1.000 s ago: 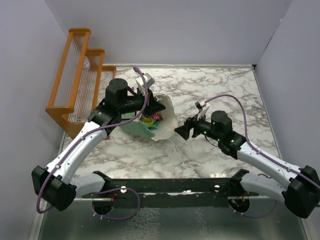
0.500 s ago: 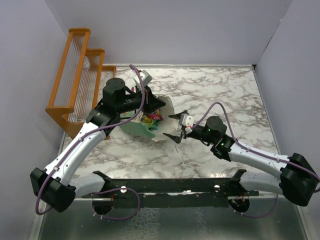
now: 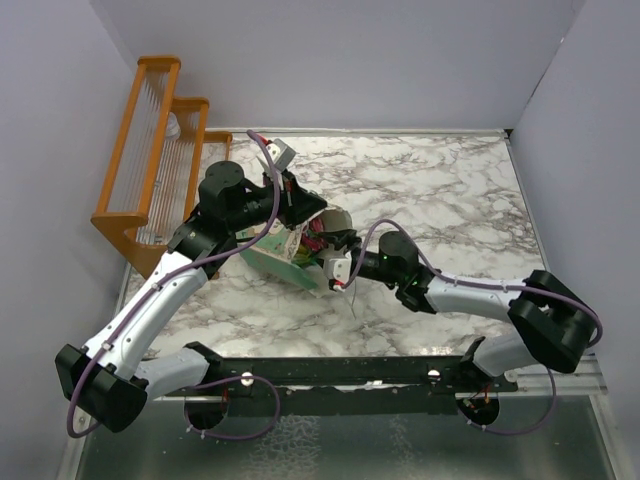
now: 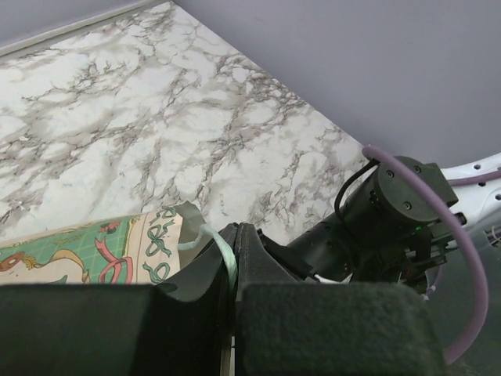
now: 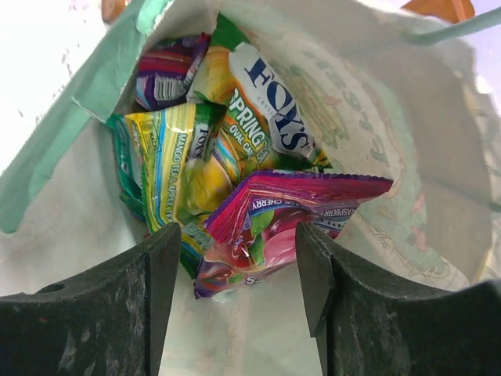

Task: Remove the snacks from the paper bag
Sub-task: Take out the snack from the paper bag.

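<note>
Rack of orange wood with thin slats (image 3: 150,150) stands at the upper left of the overhead view, just beside the left arm's wrist, and pale lavender walls close the white, grey-veined marble table (image 3: 440,190) on three sides. The mint-green paper gift bag (image 3: 272,262) sits left of centre, tilted, with the left gripper (image 3: 308,208) above its rim and the right gripper (image 3: 326,253) at its mouth. Half a second ago the right gripper hung outside the bag, further right; now it has reached in, and the mouth looks narrower. The right half of the table is open marble. In the left wrist view the left gripper (image 4: 235,235) is pinched closed on the bag's mint-green cord handle, with the printed face (image 4: 86,251) at lower left and the right arm's black wrist (image 4: 391,211) close at the right. In the right wrist view the right gripper (image 5: 235,270) is spread wide inside the cream interior (image 5: 391,133), a pink foil snack packet (image 5: 297,204) lying between its fingers; behind it lie a green-and-yellow packet (image 5: 168,157), a green packet with a white label (image 5: 250,86) and a purple packet (image 5: 160,74), crowded against the bag's far end.
</note>
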